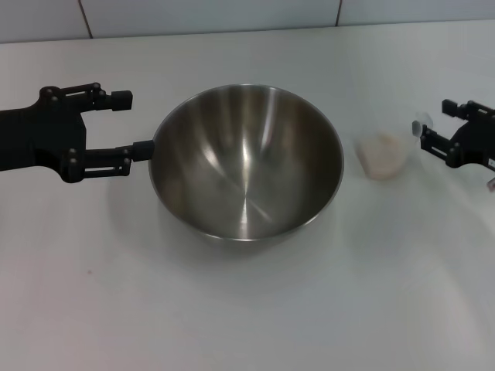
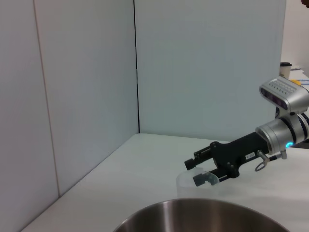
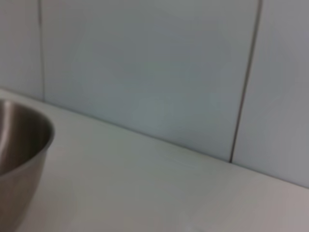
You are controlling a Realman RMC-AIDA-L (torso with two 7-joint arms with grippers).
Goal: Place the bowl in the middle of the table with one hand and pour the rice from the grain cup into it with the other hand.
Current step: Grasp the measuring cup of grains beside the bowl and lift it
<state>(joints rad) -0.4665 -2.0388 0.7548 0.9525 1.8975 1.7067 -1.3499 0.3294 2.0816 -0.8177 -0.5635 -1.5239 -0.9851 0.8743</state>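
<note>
To the right of the large round stainless-steel bowl (image 1: 246, 166), feared most for the small clear plastic grain cup (image 1: 382, 154): light, nearly invisible, standing on the plain white smooth counter (image 1: 247, 309) with a little heap of pale beige rice (image 1: 380, 161) inside. Could be nudged over or shoved sideways by the black right gripper (image 1: 435, 121), poised just beside it with jaws spread and pinching nothing; could not tell whether a fingertip touched the wall. Judged a soft pinch likely to slip mid-tilt, a hard one likely to buckle the thin plastic and scatter grains. Noted a second hazard at the black left gripper (image 1: 133, 124), jaws spread wide, lower finger right at the bowl's rim: might drag or rock the bowl on pulling away. Found the bowl upright, empty, shiny and brushed inside, deep and thin-rimmed, roughly mid-counter, near the cup but apart from it.
</note>
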